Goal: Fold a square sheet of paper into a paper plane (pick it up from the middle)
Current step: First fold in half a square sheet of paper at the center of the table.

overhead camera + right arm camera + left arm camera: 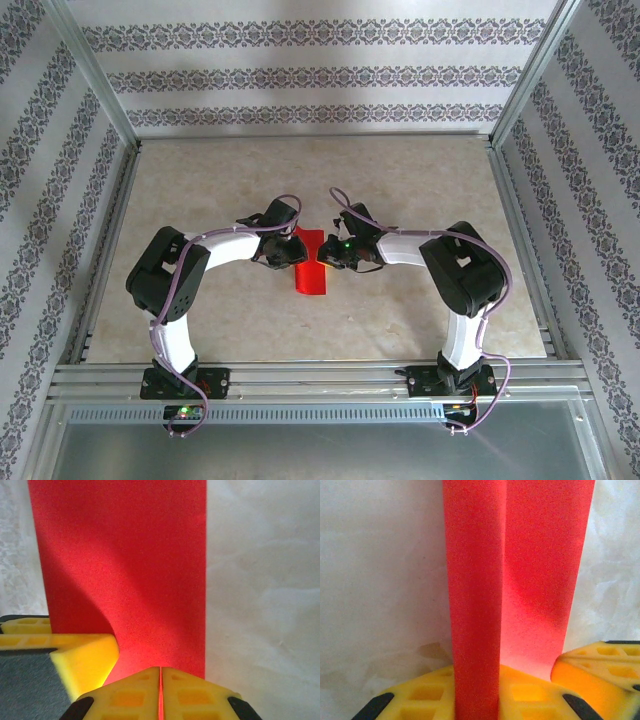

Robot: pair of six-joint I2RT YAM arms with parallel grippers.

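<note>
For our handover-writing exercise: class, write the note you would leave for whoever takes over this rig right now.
Left hand: shut on a raised fold of the red paper.
Right hand: shut on the paper's right side, opposite the left hand.
Paper: mid-table, between both hands, a long narrow strip.
Done: lengthwise folds.
Left: no pointed nose or wings visible yet; the plane remains to be shaped.

We see the paper (311, 275) in a plain bright red, unmarked. The fingers (530, 695) are yellow with black patches at their corners (one in the right wrist view has a dull grey face). The arms (225, 247) are white with black joints. The table (420, 180) is mottled beige, and the walls (320, 75) are white with grey floral stripes.
</note>
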